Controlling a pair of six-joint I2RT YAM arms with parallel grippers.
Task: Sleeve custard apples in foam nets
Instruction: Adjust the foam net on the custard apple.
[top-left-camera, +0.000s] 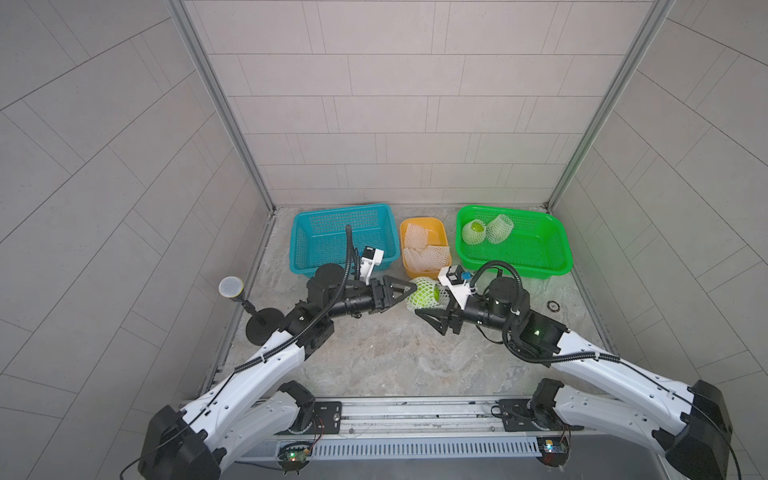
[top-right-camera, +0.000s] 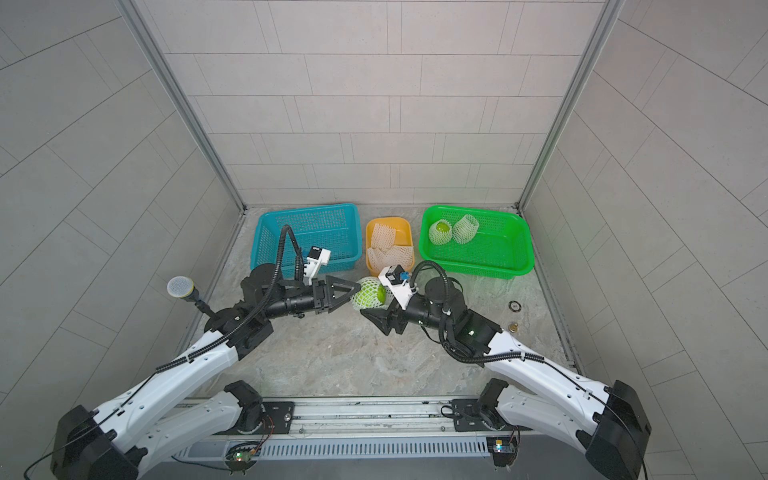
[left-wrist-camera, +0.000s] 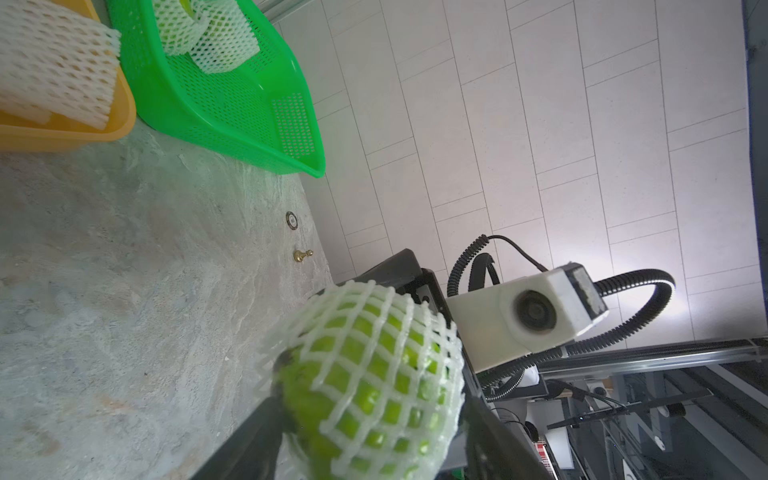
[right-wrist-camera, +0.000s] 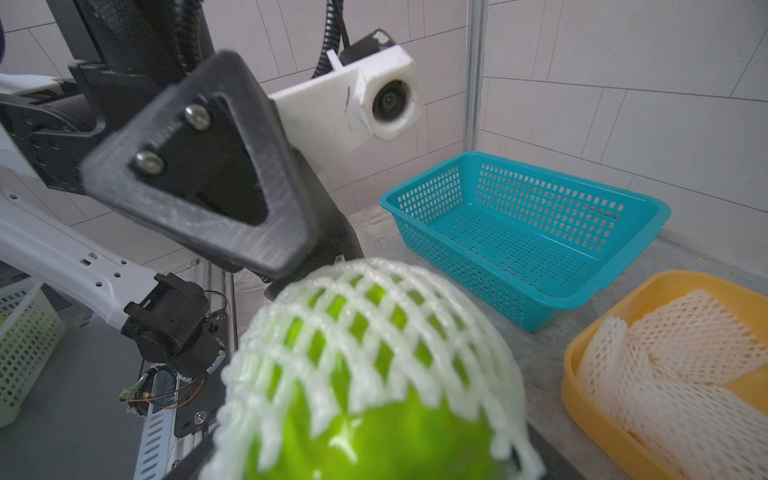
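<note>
A green custard apple (top-left-camera: 424, 293) (top-right-camera: 368, 293) wrapped in a white foam net (left-wrist-camera: 374, 324) (right-wrist-camera: 374, 299) hangs between both grippers at mid-table, in front of the orange tray. My right gripper (top-left-camera: 430, 297) (right-wrist-camera: 370, 449) grips it from the right, a finger on each side. My left gripper (top-left-camera: 413, 289) (left-wrist-camera: 374, 403), rolled on its side, straddles its left end. One left finger (left-wrist-camera: 257, 432) touches the bare green end; the other stands close by the net. Two more netted custard apples (top-left-camera: 473, 231) (top-left-camera: 500, 228) lie in the green basket (top-left-camera: 515, 270).
Spare foam nets (top-left-camera: 424, 249) fill the orange tray (top-left-camera: 405, 266). A blue basket (top-left-camera: 299, 249) stands at the back left, behind the left arm. A microphone on a stand (top-left-camera: 231, 286) is at the left edge. A small ring (top-left-camera: 554, 306) and a brass knob (top-right-camera: 514, 327) lie at the right.
</note>
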